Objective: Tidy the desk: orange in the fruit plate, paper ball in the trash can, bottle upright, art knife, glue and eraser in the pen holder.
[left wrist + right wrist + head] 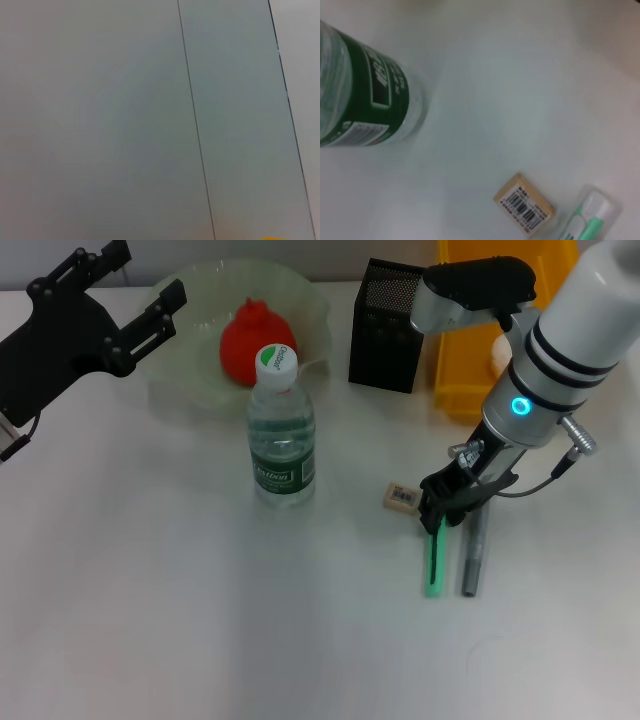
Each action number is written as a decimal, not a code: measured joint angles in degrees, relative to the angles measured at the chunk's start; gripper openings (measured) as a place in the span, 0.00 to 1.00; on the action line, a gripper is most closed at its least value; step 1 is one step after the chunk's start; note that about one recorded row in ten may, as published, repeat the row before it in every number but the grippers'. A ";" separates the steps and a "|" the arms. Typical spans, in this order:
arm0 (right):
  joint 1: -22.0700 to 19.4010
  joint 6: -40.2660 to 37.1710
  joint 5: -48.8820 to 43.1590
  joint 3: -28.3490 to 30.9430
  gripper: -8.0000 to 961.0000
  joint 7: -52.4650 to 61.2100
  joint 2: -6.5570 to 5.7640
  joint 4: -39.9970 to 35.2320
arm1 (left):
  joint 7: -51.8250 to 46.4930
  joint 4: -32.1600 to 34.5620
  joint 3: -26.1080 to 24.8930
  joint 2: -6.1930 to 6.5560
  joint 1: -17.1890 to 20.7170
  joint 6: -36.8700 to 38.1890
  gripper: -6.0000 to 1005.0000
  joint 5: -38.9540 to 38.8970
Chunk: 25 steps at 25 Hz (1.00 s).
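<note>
Bottles: one bottle point(281, 430), upright on the desk point(200, 620), white cap up, well to the left of the right gripper point(447, 508); the right wrist view shows its green label point(365, 95).
Oranges: one orange point(256, 340), beyond the bottle.
Erasers: one eraser point(401, 497), flat on the desk just to the left of the right gripper, apart from it; barcode label up in the right wrist view point(525, 210).
Sticks: two, lying side by side on the desk. The green stick point(433, 560) starts under the right gripper's tip and runs toward the robot; the grey stick point(472, 552) lies just to its right.
Paper ball: a pale rounded shape point(497, 352) shows inside the bin, mostly hidden by the right arm; I cannot be sure what it is.
Fruit plate: one fruit plate point(180, 380), holding the orange, far to the left of and beyond the right gripper, just beside the left gripper point(135, 305).
Pen holder: one pen holder point(385, 330), beyond the right gripper; its contents cannot be seen.
Trash can: one trash can point(455, 380), just right of the pen holder, largely covered by the right arm.
Right gripper: low over the desk at the far end of the green stick; whether it is clenched or released cannot be told.
Left gripper: raised at the far left by the plate's rim, fingers spread, gripping nothing.
</note>
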 joint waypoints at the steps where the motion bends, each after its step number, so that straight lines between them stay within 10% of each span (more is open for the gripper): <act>1: 0.00 0.00 0.00 0.01 0.43 0.00 0.00 -0.04 | 0.00 0.00 0.00 0.00 0.00 0.03 0.71 0.00; 20: -0.56 2.39 0.33 0.77 0.11 -0.30 0.00 -0.65 | 0.01 0.01 -0.24 0.00 0.24 0.17 0.71 -0.03; 25: -6.55 1.19 1.11 7.79 0.10 -3.20 -0.05 -7.42 | 0.01 0.01 -0.71 0.03 0.20 0.16 0.71 -0.03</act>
